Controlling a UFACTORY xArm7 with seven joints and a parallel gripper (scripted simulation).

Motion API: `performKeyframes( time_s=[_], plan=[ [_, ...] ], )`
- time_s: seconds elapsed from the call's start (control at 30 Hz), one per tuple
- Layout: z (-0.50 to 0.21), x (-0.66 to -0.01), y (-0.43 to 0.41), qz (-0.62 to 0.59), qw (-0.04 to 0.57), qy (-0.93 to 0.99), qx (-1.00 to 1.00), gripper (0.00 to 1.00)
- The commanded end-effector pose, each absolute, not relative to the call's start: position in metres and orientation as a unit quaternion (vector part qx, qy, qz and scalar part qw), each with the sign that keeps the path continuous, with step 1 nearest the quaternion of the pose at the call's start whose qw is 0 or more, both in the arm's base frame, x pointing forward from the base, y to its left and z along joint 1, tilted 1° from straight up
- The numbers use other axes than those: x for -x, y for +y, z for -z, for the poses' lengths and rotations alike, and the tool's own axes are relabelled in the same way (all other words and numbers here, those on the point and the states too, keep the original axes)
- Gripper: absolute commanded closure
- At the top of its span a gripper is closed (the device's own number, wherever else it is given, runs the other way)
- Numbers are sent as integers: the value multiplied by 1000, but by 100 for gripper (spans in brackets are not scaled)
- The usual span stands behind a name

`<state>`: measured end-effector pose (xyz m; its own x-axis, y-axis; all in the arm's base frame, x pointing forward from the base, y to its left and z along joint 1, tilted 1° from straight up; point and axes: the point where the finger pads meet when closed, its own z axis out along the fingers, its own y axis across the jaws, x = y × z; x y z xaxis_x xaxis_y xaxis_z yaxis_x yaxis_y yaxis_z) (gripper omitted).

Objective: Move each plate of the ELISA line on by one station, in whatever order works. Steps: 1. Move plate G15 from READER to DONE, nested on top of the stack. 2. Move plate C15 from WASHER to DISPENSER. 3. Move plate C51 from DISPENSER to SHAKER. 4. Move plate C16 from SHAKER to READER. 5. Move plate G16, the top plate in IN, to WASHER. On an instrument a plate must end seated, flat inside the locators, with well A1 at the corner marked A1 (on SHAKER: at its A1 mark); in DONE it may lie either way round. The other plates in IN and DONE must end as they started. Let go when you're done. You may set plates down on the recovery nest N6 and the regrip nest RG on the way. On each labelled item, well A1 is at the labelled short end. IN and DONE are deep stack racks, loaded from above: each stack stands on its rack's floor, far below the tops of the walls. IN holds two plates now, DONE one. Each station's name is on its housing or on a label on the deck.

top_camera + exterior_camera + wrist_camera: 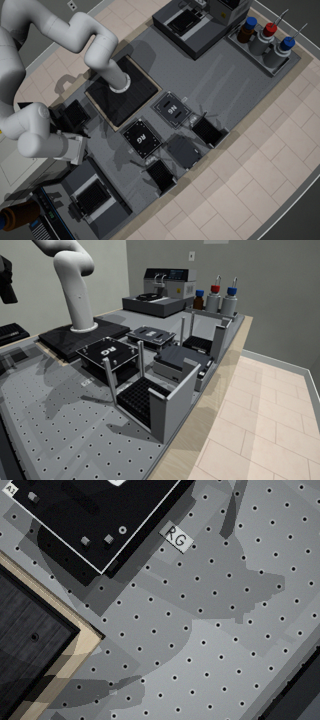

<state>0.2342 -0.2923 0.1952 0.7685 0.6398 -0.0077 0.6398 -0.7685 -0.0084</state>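
My gripper [83, 134] [7, 297] is open and empty. It hangs high over the left part of the deck, beside a black well plate [75, 113] [10, 330] that lies on the tray of the left instrument. No fingers show in the wrist view, only the deck, the RG nest's corner [95, 515] and the arm's base plate [30, 645]. Another plate [184, 21] [148, 296] sits on the far instrument, and one more plate [92, 198] sits on the near-left instrument. The shaker [183, 151] [178, 356] has a bare grey top. The plate labels are too small to read.
Two deep racks hold black plates: the nearer rack [172, 183] [178, 400] and the farther rack [224, 134] [218, 339]. Nests RG [129, 134] [90, 348] and N6 [161, 104] [139, 331] carry nothing. Three bottles [268, 38] [214, 299] stand at the far corner.
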Motion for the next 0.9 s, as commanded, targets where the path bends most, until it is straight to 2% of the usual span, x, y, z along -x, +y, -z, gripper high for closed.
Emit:
performKeyframes(
  time_s=[0.0,0.3,0.87],
  plan=[
    [-196,-245,-294,-4,2,-340,940,0],
    [-196,-271,-296,-4,3,-420,907,0],
    [-195,-318,-298,-4,3,-438,899,0]
  ],
)
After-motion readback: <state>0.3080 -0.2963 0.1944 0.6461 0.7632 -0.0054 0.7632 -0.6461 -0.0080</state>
